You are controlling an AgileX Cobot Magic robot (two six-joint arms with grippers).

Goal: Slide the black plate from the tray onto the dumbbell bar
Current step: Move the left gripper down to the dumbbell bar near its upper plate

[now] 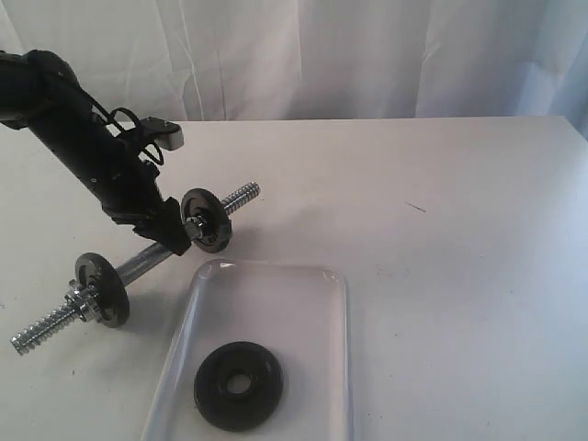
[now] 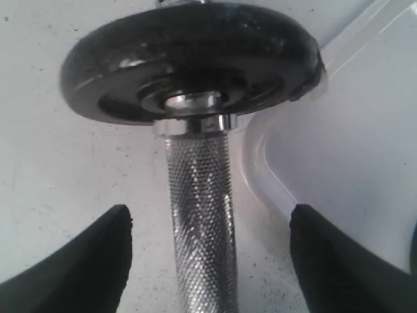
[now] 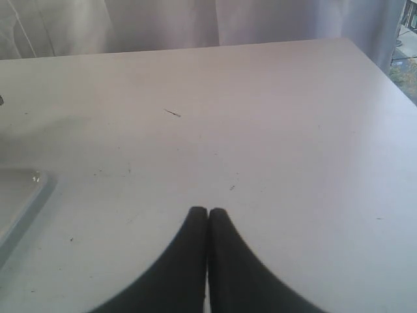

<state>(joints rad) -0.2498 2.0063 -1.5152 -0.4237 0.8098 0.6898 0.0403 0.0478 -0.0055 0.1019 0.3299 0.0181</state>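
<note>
The black plate (image 1: 239,384) lies flat in the near part of the white tray (image 1: 276,285). Left of the tray, the dumbbell bar (image 1: 147,260) rests aslant on the table with a small black disc (image 1: 206,219) near its far threaded end. A second disc (image 1: 101,287) and a chrome collar nut (image 1: 81,301) sit near its near end. My left gripper (image 1: 179,237) is down at the bar beside the far disc. In the left wrist view this gripper (image 2: 208,215) is open, its fingers straddling the knurled bar (image 2: 201,261) with a gap on each side. My right gripper (image 3: 208,212) is shut on nothing above bare table.
A white curtain (image 1: 322,55) hangs behind the white table (image 1: 459,230). The tray's rounded corner (image 2: 352,143) lies close beside the bar's far disc (image 2: 189,59). A corner of the tray (image 3: 19,195) shows at the edge of the right wrist view.
</note>
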